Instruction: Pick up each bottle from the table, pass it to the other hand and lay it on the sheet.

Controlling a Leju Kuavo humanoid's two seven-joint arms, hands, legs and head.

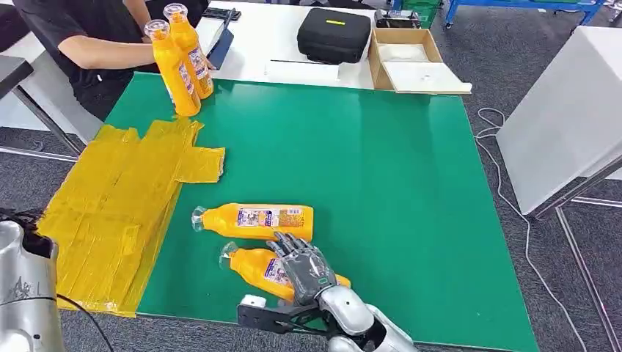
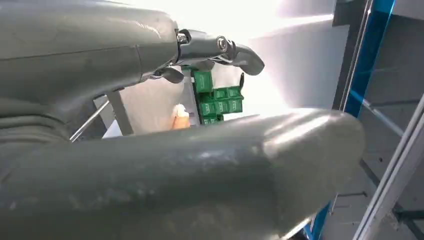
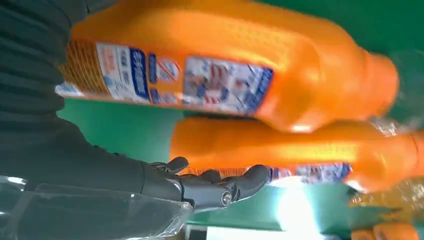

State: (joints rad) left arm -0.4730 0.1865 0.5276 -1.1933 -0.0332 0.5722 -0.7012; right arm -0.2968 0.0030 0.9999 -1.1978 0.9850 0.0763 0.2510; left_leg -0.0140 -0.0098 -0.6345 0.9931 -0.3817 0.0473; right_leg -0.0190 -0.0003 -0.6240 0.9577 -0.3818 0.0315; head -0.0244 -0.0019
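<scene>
- Four orange bottles are in the head view; the landmark for all places below is the green table (image 1: 381, 183).
- Yellow sheet (image 1: 117, 198): crinkled film, taped over the green table's left edge and hanging partly past it. No bottle lies on it.
- Person (image 1: 88, 37): seated at the green table's far-left corner, holding two upright bottles (image 1: 180, 62) on that corner.
- Far lying bottle (image 1: 253, 221): on its side near the green table's front edge, cap toward the yellow sheet.
- Near lying bottle (image 1: 257, 268): just in front of the far one, same heading, partly under the right hand.
- Right hand (image 1: 304, 268): fingers spread and draped over the near lying bottle's body. The right wrist view shows fingertips (image 3: 250, 180) at the bottle's side, not wrapped round. Judged apart, grasp not yet made.
- Left hand (image 2: 210, 50): seen in its wrist view, raised, nothing in it. Thumb and one curved finger show; cannot tell whether the fingers are spread or curled.
- Handling, judged: full bottle, moderately heavy, rigid plastic, smooth and round, so it is likely to roll on the green table and slip in a loose grip.
- Hold point, judged: around the labelled mid-body, leaving the neck end free for the left hand to take at handover.
</scene>
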